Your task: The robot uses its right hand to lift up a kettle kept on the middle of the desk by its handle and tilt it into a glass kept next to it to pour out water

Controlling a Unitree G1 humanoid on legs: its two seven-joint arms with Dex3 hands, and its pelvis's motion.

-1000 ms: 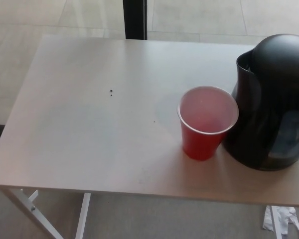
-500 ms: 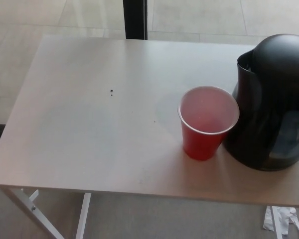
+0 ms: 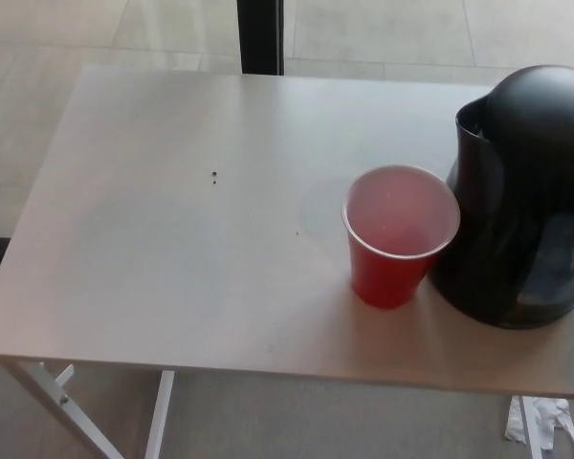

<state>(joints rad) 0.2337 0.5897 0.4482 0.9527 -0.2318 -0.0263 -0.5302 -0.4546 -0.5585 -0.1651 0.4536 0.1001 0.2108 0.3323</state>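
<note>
No hand is in view, so its state cannot be told; the black kettle (image 3: 521, 201) stands untouched at the surface's (image 3: 172, 239) right edge, touching the red cup (image 3: 399, 234), and its handle is judged yet to be reached.

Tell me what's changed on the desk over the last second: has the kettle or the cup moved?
Nothing visibly changed. The black kettle and the red cup stand upright where they were on the desk, and neither robot hand is in view.
</note>
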